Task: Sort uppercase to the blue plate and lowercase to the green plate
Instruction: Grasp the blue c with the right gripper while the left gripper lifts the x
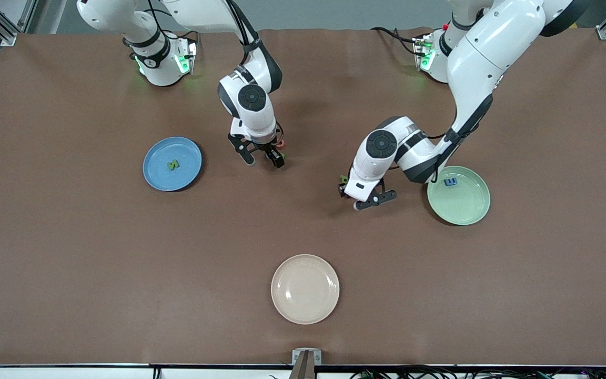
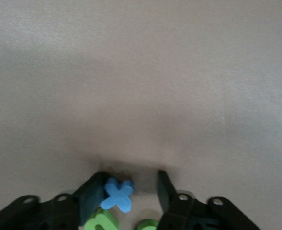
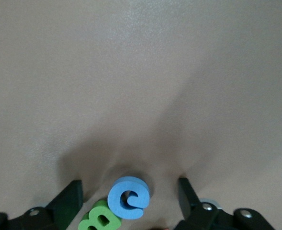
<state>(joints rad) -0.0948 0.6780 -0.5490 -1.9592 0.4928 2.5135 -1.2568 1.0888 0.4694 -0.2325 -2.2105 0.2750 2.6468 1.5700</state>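
Observation:
My left gripper is down at the table beside the green plate, jaws apart around the lowercase blue x. One finger touches the x; the other stands clear of it. Two green letters lie just under the wrist. My right gripper stands open around the lowercase blue e, with the green B against it. The red Q peeks out beside that hand. The blue plate holds a green N; the green plate holds a blue m.
A cream plate sits nearer to the front camera, midway along the table. Bare brown table lies between the plates. The two hands stand apart, each beside its own cluster of letters.

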